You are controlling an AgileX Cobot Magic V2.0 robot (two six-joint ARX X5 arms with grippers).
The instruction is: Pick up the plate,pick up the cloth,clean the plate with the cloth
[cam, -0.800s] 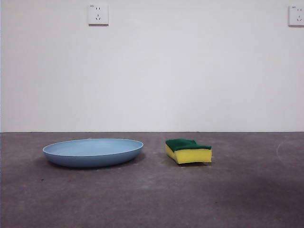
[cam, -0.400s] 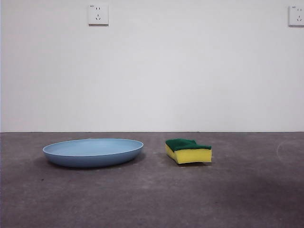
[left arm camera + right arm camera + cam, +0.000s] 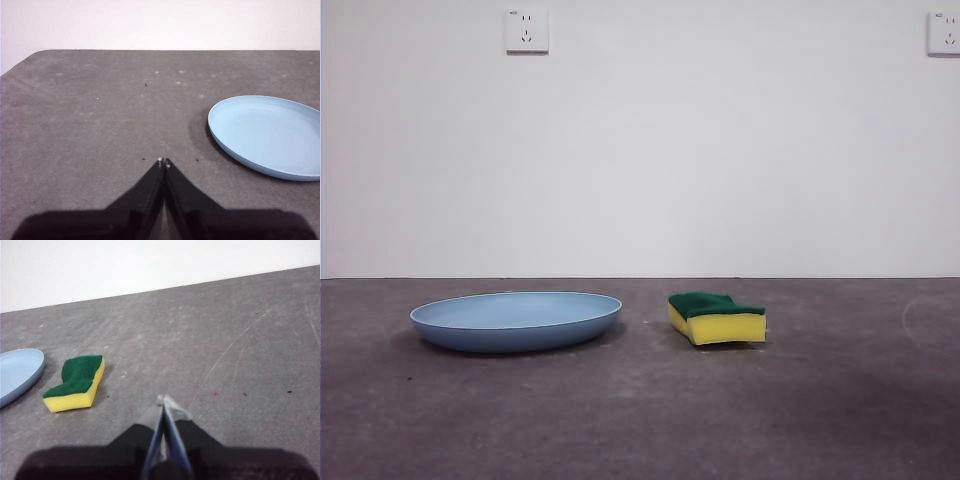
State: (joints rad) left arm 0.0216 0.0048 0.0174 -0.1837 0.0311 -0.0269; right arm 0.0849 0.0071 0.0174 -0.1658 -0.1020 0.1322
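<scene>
tbl (image 3: 640,420): grey, scuffed | on it: plate (image 3: 516,320), sponge (image 3: 716,318), apart

No readable text anywhere here. The two wall sockets (image 3: 526,30) and (image 3: 944,33) each carry a tiny dark mark at the upper left corner of the faceplate, far too small to make out as letters or a brand. The plate (image 3: 516,320) shows a plain light-blue surface, no stamp or logo visible. The sponge (image 3: 716,318) is bare yellow foam under a green layer, no print on it. Neither wrist view shows any lettering on the tabletop (image 3: 100,125), just pale scuffs and specks.
</scene>
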